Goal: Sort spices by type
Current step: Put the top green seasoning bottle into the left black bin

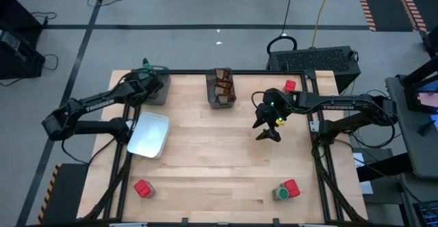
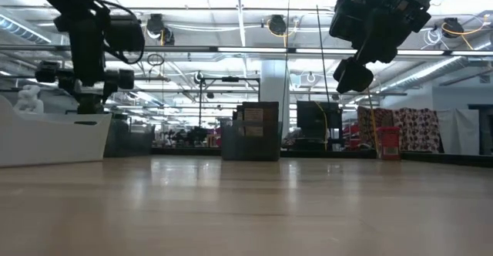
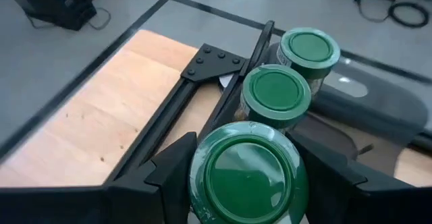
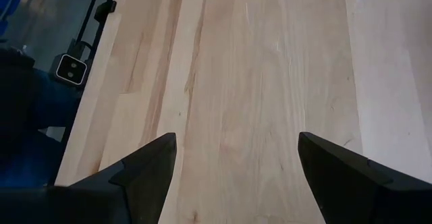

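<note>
At upper left of the high view, the left gripper (image 1: 152, 83) sits over a dark grey bin (image 1: 160, 94) at the table's far-left corner. Its wrist view shows the fingers (image 3: 169, 177) opening around a green-lidded jar (image 3: 246, 177), with two more green-lidded jars (image 3: 275, 94) (image 3: 309, 50) standing in a row in the bin just beyond it.

Right of centre, the right gripper (image 1: 268, 132) hangs above bare wood; its jaws are spread wide and hold nothing, as the right wrist view shows with its two fingers (image 4: 145, 166) well apart over the table (image 4: 263, 82). The low view shows this gripper (image 2: 353, 75) raised clear of the surface.

Top centre of the high view, a second dark bin (image 1: 220, 97) holds brown-orange packets (image 1: 222, 83). A red container (image 1: 290, 86) stands near the far-right edge. A white tray (image 1: 149, 135) lies at left. Near the bottom edge, one red container (image 1: 142, 188) lies at lower left; at lower right a red container (image 1: 291, 187) touches a green-lidded jar (image 1: 281, 193).
</note>
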